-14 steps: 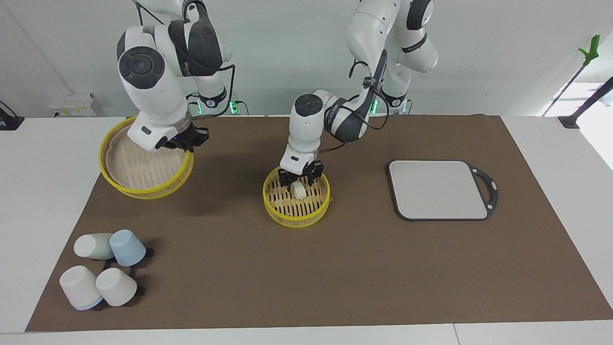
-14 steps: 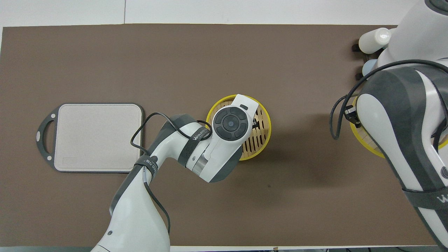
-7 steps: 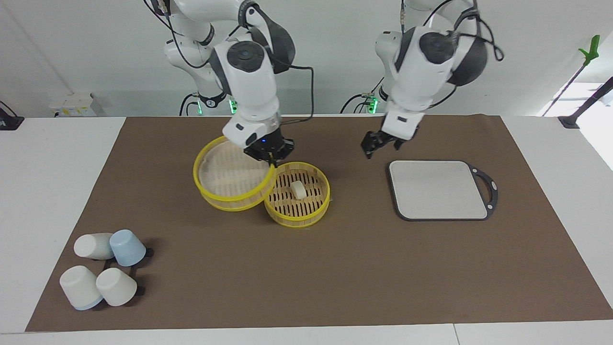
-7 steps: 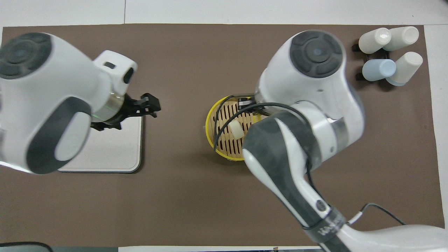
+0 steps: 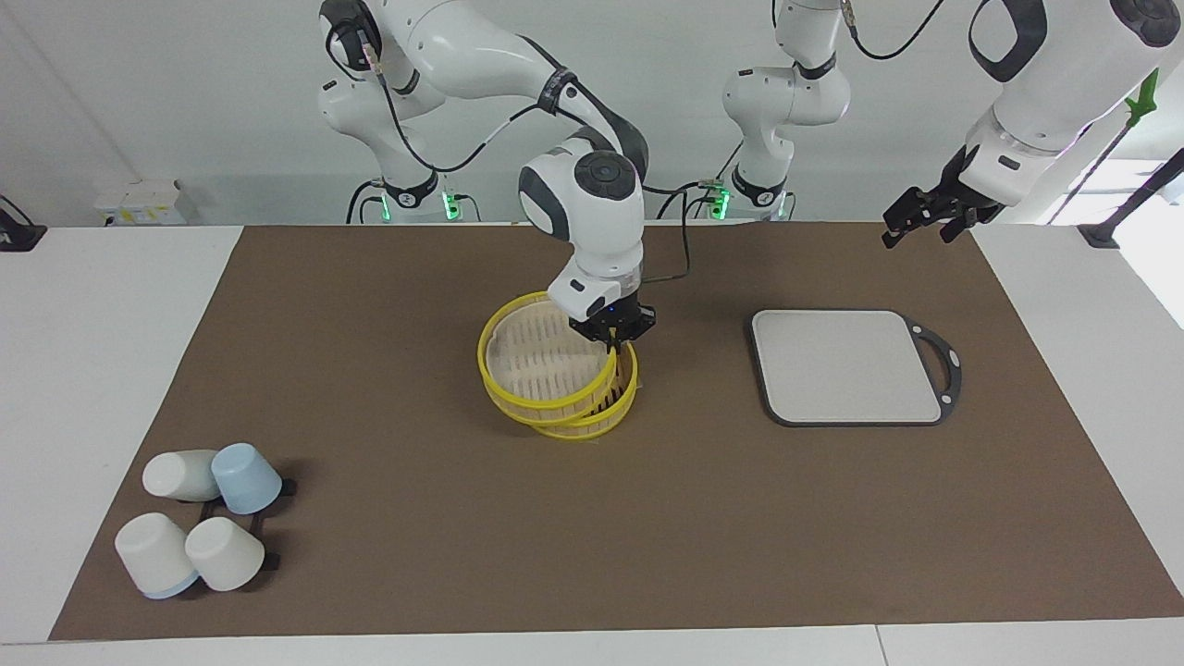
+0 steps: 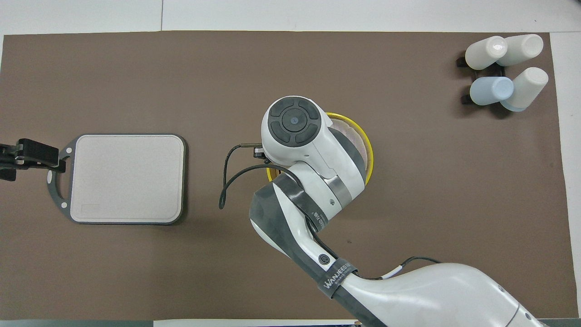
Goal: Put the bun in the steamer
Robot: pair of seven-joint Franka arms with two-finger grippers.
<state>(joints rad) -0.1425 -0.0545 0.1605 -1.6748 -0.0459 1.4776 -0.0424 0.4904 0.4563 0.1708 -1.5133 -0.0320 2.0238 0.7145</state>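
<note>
My right fingers (image 5: 612, 335) at frame centre, pinching the rim of the steamer's lid (image 5: 541, 361), tilted over the steamer (image 5: 592, 407), bun hidden in both views, facing view alone shows this grip, my left fingers (image 5: 925, 215) upper right, spread, empty, raised over the worktop (image 5: 832, 518).

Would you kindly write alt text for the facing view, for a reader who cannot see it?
The right gripper holds a yellow-rimmed steamer lid by its rim, tilted over the steamer at the middle of the brown mat; the bun is hidden. The left gripper hangs open above the mat's edge, near a grey board. Four cups lie at the mat's front left corner.
</note>
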